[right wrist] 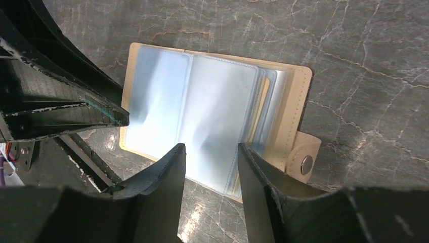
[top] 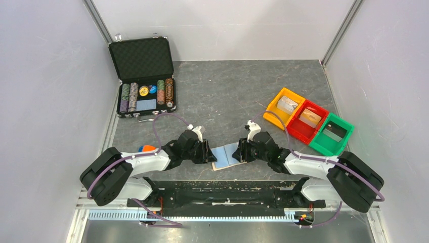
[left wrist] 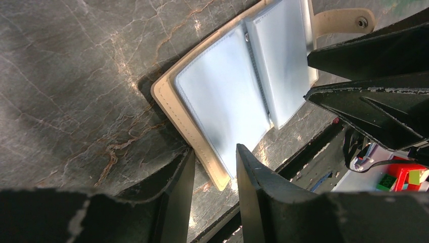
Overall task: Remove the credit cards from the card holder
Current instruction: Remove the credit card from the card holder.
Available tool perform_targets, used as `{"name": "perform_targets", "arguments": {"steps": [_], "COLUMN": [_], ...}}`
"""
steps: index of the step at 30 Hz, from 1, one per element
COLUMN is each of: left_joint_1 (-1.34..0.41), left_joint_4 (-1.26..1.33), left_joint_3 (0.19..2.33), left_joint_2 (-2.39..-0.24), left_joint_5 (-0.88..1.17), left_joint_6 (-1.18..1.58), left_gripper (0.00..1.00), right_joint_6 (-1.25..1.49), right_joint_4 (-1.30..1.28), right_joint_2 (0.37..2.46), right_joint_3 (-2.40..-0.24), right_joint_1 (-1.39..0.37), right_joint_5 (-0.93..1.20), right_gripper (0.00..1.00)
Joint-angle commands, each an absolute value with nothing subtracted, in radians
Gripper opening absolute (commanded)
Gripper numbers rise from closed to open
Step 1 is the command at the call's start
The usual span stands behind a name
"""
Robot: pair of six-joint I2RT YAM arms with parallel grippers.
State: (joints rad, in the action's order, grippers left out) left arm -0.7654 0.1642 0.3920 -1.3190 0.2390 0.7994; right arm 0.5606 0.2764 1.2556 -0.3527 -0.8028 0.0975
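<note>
The card holder [top: 226,156] lies open on the dark table between both grippers, tan rim around light blue clear sleeves. In the left wrist view [left wrist: 222,96] its near corner sits between my left gripper's [left wrist: 215,150] open fingers. In the right wrist view [right wrist: 212,101] my right gripper [right wrist: 210,147] is open over the stacked sleeves' near edge, next to the snap tab [right wrist: 303,152]. From above, the left gripper [top: 210,152] and right gripper [top: 240,151] flank the holder. I cannot make out any credit cards in the sleeves. Pale card-like pieces lie in the orange bin [top: 287,105] and the red bin [top: 309,117].
An open black chip case [top: 144,76] with poker chips stands at the back left. A green bin [top: 331,134] sits beside the orange and red ones at the right. A small orange and blue object [top: 147,148] lies by the left arm. Walls enclose the table.
</note>
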Motion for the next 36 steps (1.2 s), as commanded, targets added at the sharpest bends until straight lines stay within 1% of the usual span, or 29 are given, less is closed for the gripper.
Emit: {"name": "perform_targets", "arguments": {"steps": [1,13,18,22,27,32,36], "left_joint_1": [-0.771,-0.772,-0.771,-0.771,-0.77,-0.77,-0.771], "left_joint_4": [0.165,0.145,0.134,0.107,0.041,0.007,-0.027], "left_joint_3": [0.394,0.411,0.402,0.4,0.413,0.416,0.428], "left_joint_2": [-1.315,-1.302,-1.266,-1.214,-1.14,-1.101,-1.102], "left_joint_5": [0.251,0.257,0.245,0.225,0.178,0.157,0.152], "left_joint_6": [0.818,0.818,0.838,0.848,0.847,0.841,0.822], "left_gripper": [0.43,0.43,0.49,0.56,0.63,0.66,0.65], "right_joint_6": [0.609,0.621,0.656,0.657,0.653,0.63,0.566], "right_joint_4": [0.405,0.418,0.494,0.503,0.506,0.478,0.363], "right_joint_2": [1.25,1.247,1.283,1.305,1.318,1.297,1.261], "right_joint_3": [-0.342,-0.372,-0.364,-0.375,-0.383,-0.393,-0.415], "right_joint_1": [-0.809,-0.809,-0.823,-0.838,-0.839,-0.838,-0.833], "right_joint_5": [0.205,0.245,0.294,0.308,0.328,0.321,0.196], "right_gripper": [0.44,0.41,0.41,0.47,0.5,0.54,0.52]}}
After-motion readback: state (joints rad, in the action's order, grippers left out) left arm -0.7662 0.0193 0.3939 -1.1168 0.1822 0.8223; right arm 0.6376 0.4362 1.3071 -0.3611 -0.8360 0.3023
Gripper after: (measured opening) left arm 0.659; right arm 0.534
